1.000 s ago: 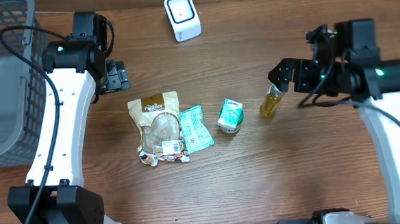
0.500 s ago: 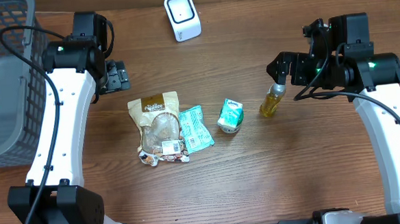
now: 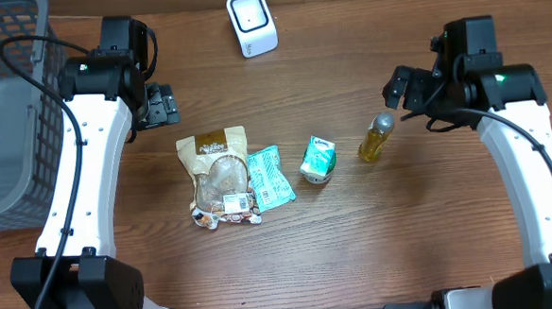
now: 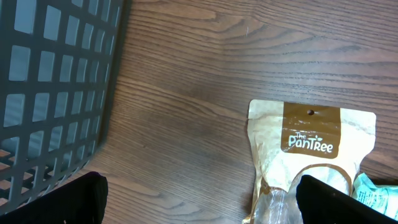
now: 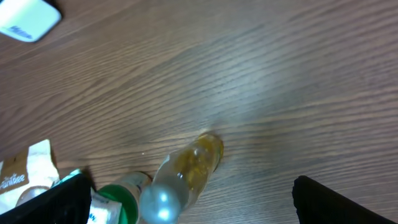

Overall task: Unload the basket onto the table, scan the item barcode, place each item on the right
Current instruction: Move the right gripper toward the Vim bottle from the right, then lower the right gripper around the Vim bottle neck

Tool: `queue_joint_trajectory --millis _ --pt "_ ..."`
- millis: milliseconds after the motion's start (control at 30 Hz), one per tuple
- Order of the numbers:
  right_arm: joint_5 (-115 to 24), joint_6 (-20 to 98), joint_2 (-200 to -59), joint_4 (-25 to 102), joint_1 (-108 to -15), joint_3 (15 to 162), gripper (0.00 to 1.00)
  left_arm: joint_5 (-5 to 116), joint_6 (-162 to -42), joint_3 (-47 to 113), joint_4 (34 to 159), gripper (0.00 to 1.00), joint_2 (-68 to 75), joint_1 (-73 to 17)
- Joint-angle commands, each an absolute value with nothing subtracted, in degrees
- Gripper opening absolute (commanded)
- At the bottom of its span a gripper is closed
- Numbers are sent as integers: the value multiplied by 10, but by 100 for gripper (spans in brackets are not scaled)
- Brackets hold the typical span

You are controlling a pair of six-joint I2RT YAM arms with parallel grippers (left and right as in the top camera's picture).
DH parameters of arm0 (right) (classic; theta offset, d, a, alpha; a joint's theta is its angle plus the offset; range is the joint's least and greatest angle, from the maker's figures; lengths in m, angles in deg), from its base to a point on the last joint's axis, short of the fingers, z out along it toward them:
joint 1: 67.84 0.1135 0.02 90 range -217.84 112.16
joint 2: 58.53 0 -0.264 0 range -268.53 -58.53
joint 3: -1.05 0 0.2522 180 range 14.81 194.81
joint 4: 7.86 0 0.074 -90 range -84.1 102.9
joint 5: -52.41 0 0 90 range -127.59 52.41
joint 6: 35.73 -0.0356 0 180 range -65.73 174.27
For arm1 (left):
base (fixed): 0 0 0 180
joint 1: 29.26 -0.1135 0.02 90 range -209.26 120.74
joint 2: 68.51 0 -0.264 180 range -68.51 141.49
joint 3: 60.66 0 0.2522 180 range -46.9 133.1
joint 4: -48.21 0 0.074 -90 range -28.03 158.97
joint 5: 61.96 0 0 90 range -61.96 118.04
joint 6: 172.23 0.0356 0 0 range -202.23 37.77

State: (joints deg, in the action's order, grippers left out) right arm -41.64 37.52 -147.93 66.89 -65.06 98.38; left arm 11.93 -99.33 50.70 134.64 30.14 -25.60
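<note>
Jaws wide, slim golden bottle (image 3: 375,138), crinkly pouch (image 3: 218,165), wood-grain table (image 3: 403,233)

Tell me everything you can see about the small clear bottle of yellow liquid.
The small clear bottle looks plastic and slim, filled with golden-yellow liquid and topped by a silver cap. It seems to stand upright on the wooden table, beside the green-and-white carton but apart from it, touching nothing else.

You are holding your left end effector (image 3: 165,105) with jaws spread wide, gripping nothing. Your right end effector (image 3: 401,86) is hovering equally wide and empty, both facing inward, well apart.
</note>
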Motion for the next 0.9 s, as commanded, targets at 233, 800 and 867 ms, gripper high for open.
queue_joint_trajectory --millis 233,800,867 --pt "-421 295 -1536 673 -624 988 100 112 -989 515 1346 100 304 -259" --pt "-419 239 -1539 643 -604 905 95 112 -989 515 1346 100 304 -259" --pt "-419 239 -1539 643 -604 905 86 112 -989 515 1346 100 304 -259"
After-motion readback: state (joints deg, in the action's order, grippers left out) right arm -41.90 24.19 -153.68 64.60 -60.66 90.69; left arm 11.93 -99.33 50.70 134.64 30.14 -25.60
